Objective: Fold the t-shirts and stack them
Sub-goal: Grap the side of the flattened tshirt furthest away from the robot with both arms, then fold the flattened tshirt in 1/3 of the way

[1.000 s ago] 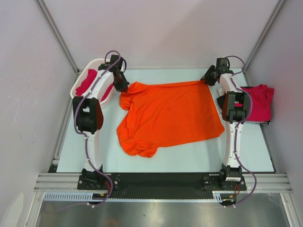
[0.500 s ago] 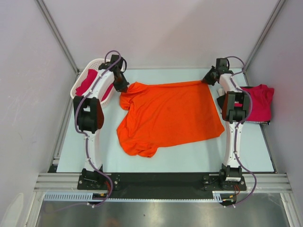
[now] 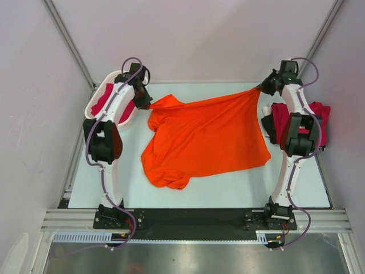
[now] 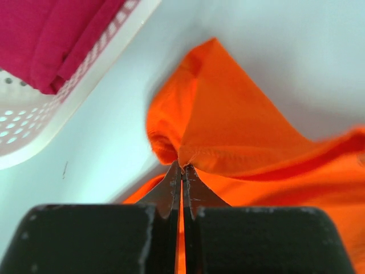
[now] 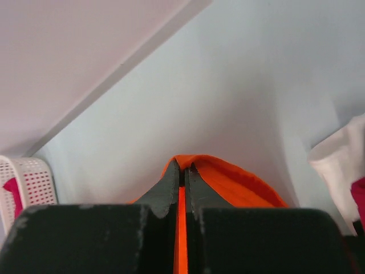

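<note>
A bright orange t-shirt [image 3: 205,137] lies spread across the middle of the table, its far edge pulled up off the surface. My left gripper [image 3: 147,104] is shut on the shirt's far left corner [image 4: 188,157], close to the basket. At the far right, my right gripper [image 3: 260,88] is shut on the other far corner [image 5: 183,161], held about as high, so the cloth rises in a taut peak. Crimson t-shirts lie in the basket [image 3: 104,98] and folded at the right [image 3: 315,117].
The white lattice basket [image 3: 126,117] stands at the far left, beside my left arm; its rim [image 4: 68,103] fills the left wrist view's upper left. The folded red pile sits on a white sheet [image 5: 342,154] near the right wall. Walls close off the back and sides.
My right gripper closed on the orange shirt's far right corner and lifted it up and to the right. The left gripper rose slightly with its corner. The shirt's far edge is stretched.
</note>
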